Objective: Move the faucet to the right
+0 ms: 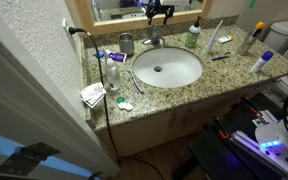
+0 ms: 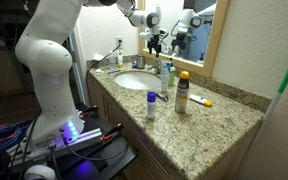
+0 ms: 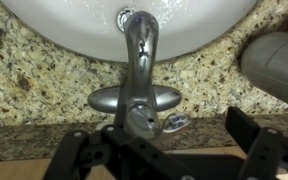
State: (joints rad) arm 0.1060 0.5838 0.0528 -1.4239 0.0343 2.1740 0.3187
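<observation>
Black hand (image 3: 162,150) nearest, jaws wide open, empty, either side of the chrome faucet (image 3: 139,70) behind the white basin (image 3: 64,20). Steel cup (image 3: 274,60) just beside, on speckled granite bench (image 3: 34,85). Green bottle (image 1: 193,37) label unreadable.

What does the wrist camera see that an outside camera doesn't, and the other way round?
Only the wrist view shows the faucet up close, with its oval base plate and the hand open wide around it. Only an exterior view shows the whole white basin, the mirror and the blue-capped bottle. Both show the faucet, the drain, the metal cup and the speckled counter.
</observation>
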